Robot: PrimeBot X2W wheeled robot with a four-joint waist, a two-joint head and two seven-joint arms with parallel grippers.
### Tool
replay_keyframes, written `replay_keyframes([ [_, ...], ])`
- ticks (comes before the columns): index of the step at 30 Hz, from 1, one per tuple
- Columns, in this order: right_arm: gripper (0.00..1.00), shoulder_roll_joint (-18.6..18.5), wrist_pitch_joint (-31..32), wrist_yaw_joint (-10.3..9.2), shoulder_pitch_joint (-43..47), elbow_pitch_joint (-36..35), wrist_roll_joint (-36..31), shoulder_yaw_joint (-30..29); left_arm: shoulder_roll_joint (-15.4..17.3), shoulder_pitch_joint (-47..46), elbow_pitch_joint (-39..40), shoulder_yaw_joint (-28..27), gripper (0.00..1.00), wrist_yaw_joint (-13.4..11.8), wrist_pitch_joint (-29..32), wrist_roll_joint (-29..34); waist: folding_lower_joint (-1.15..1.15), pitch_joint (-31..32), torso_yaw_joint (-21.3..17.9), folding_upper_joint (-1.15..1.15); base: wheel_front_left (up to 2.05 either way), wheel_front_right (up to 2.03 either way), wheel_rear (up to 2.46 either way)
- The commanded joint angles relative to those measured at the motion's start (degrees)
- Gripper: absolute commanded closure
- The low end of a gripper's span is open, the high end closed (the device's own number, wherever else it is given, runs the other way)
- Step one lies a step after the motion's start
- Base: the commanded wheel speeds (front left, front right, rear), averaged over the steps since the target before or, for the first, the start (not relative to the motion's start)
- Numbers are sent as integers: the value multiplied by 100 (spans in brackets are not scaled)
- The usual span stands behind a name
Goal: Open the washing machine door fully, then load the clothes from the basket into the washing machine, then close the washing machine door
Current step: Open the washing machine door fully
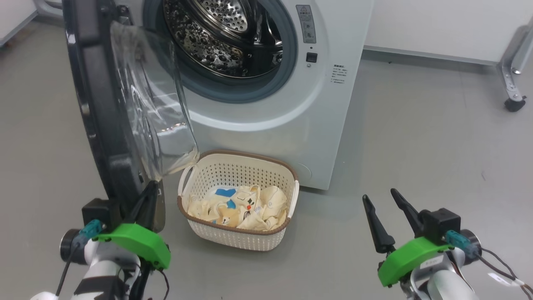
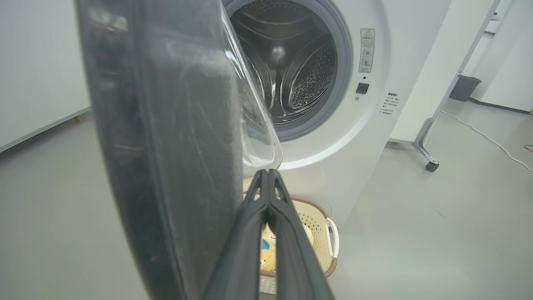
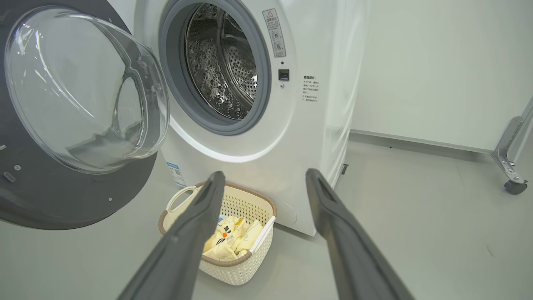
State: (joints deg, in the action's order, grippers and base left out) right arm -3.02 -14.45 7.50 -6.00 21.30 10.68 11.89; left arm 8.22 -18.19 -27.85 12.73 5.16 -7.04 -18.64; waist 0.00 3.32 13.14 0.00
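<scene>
The white washing machine [image 1: 291, 104] stands with its steel drum [image 1: 220, 33] exposed. The washing machine door [image 1: 104, 104] is swung out to the left and seen almost edge-on, its glass dome [image 3: 79, 91] facing the opening. Right in front of the machine, the cream basket [image 1: 233, 166] holds the pale yellow clothes [image 1: 241, 208]. My left gripper [image 1: 150, 187] is shut with nothing in it, close beside the door's lower rim on its inner side [image 2: 266, 171]; whether it touches is unclear. My right gripper [image 1: 379, 195] is open and empty, right of the basket [image 3: 233, 271] and well above the floor.
A metal frame leg on a castor [image 1: 514, 102] stands at the far right by the white wall. In the left wrist view a dark bin [image 2: 464, 87] sits far behind it and a cable [image 2: 487, 137] lies on the grey floor.
</scene>
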Motion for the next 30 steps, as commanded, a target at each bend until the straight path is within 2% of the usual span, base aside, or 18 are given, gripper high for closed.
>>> replay_keyframes([
  [1,0,14,-55,-1,-139,-150,60,118,240,-172,185,-295,100,-79,0,-35,0,26,119,0,0,0,0],
  [16,0,14,-55,-1,-127,-143,169,218,535,47,536,-468,100,-239,137,-158,0,-101,442,0,0,0,0],
  [30,0,14,-55,-1,-411,-148,-143,70,846,90,1026,-1033,100,-518,67,-492,0,-914,337,0,0,0,0],
])
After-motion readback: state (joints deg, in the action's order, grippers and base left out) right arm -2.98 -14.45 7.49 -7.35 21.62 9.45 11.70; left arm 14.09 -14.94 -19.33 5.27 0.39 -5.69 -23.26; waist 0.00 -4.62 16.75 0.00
